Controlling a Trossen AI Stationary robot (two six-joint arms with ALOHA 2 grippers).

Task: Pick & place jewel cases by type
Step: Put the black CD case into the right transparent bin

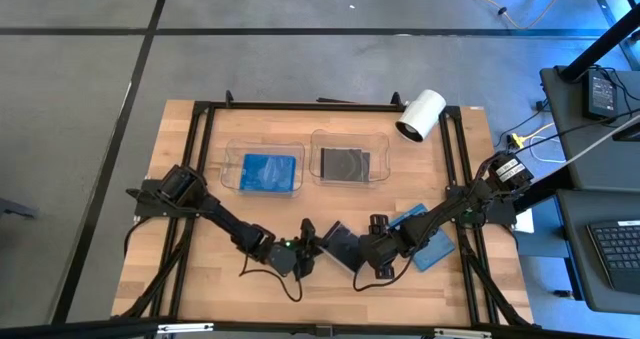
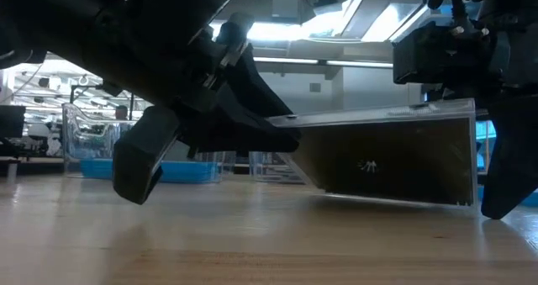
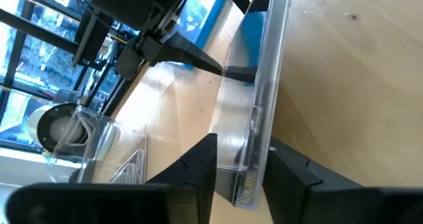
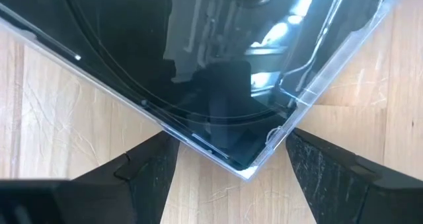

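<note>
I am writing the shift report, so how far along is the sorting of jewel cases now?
Done: blue case in the left clear tray, dark case in the right tray. In hand: dark grey case between left gripper and open right gripper. Left: one blue case beside the right arm.

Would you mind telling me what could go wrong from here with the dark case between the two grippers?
The left gripper pinches only the dark case's edge, and the case sits tilted in the low view, so it may slip or twist. The right gripper straddles one corner with jaws wide; lifting now could knock them together.
</note>
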